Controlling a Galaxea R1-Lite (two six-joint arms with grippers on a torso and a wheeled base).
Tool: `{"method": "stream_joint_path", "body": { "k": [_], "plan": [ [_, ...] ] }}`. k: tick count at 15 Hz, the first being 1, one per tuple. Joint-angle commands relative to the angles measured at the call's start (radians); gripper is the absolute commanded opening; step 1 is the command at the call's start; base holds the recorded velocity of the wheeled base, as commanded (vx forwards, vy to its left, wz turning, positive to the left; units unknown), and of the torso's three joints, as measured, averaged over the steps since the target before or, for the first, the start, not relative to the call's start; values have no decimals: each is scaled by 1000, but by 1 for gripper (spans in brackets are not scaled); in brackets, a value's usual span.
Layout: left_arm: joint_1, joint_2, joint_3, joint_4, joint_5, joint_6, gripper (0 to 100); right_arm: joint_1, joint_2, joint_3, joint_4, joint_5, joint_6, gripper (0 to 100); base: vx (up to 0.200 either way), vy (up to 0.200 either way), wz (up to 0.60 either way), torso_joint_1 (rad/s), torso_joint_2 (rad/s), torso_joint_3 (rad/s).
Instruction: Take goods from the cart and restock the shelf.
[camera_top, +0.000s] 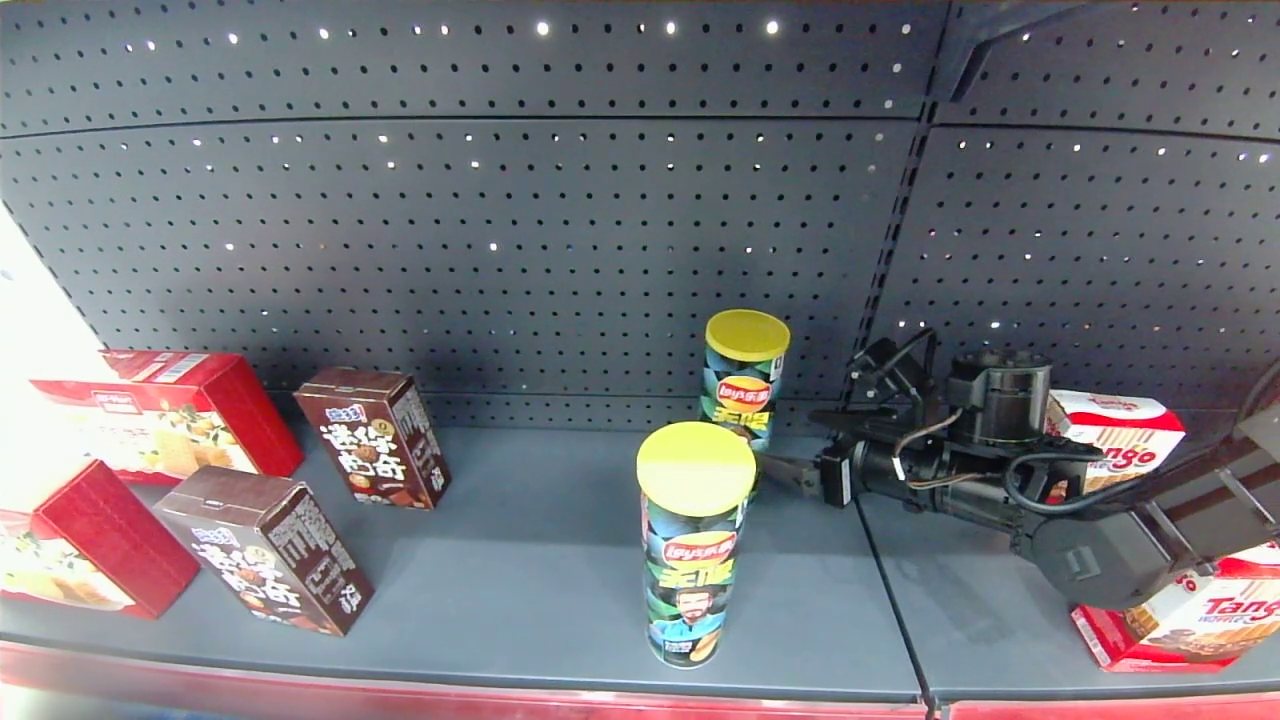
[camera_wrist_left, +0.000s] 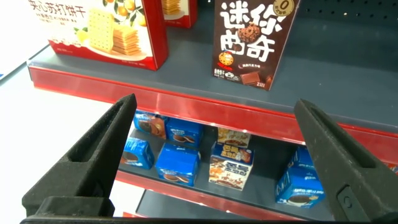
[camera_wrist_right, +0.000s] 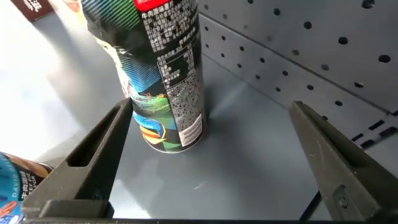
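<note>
Out before the shelf (camera_top: 520, 560) front, the left gripper (camera_wrist_left: 211, 155) hangs with fingers spread, empty. The near can (camera_top: 695, 545) stands upright at the shelf's front. Beyond it, to the right, the right gripper (camera_top: 783, 470) has its fingers released and empty, pointing left toward the far can (camera_top: 745, 375), which stands upright just beside their tips. The right arm looks nearer. Both cans carry busy printed labels.

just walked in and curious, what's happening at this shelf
The robot is restocking a shelf. Its right gripper is over the shelf board, fingers open right by the rear chip can but not clamped on it. A second chip can stands upright nearer the front edge. The left gripper hangs open and empty in front of the shelf. Brown cookie boxes and red cracker boxes sit at the left, wafer boxes at the right.
</note>
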Motion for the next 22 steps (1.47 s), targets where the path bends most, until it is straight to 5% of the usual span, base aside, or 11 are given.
{"method": "stream_joint_path", "body": {
  "k": [1, 7, 11, 16, 22],
  "plan": [
    [0, 2, 0, -1, 0, 0, 100, 7, -11, 7, -1, 0, 0, 100, 0, 0, 0, 0, 0, 0],
    [0, 2, 0, -1, -1, 0, 100, 35, -168, 104, 2, -1, 0, 100, 0, 0, 0, 0, 0, 0],
    [0, 0, 0, -4, 0, 0, 100, -76, -312, 228, -25, -102, 0, 100, 0, 0, 0, 0, 0, 0],
    [0, 2, 0, -2, 0, -16, 100, -128, -659, 434, -30, -107, 7, 100, 0, 0, 0, 0, 0, 0],
    [0, 2, 0, -4, 0, -23, 100, -406, -962, 603, 4, -49, 3, 100, 0, 0, 0, 0, 0, 0]
  ]
}}
